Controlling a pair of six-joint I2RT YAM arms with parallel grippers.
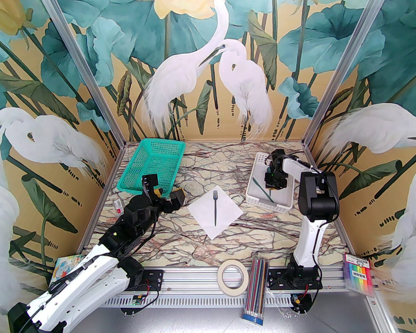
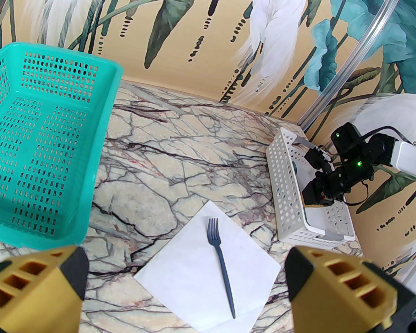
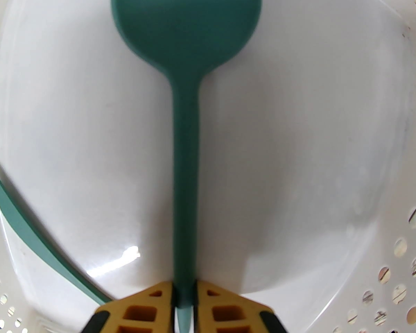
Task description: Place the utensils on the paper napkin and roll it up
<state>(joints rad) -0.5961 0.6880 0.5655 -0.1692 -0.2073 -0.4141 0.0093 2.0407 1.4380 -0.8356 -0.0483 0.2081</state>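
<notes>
Inspecting my right hand (image 3: 184, 300) first: its two yellow fingers are pressed together on the tail end of the spoon (image 3: 185, 134), with the handle running straight out from between them to the round bowl. The hand is down inside the white basket (image 1: 268, 205) at the far right of the table (image 1: 228, 241). I judge the end-of-handle grip to be deliberate, since it leaves the whole spoon free to be laid flat later. Whether the bowl has left the basket floor, I cannot tell. A second green handle (image 3: 38, 234) lies slanted on the basket floor to one side, apart from the spoon; its working end is out of sight.

The fork (image 1: 215, 208) lies on the napkin (image 1: 201, 217), tines toward the far wall, along the diagonal of the sheet. The napkin sits corner-on to me in the middle of the table, well apart from the white basket. That placement leaves room for the spoon beside the fork, and a free corner to start the roll.

My left hand (image 2: 185, 272) is spread wide and holds nothing. It hangs just beside the napkin's left corner, near the teal basket (image 2: 100, 151), clear of the fork.
</notes>
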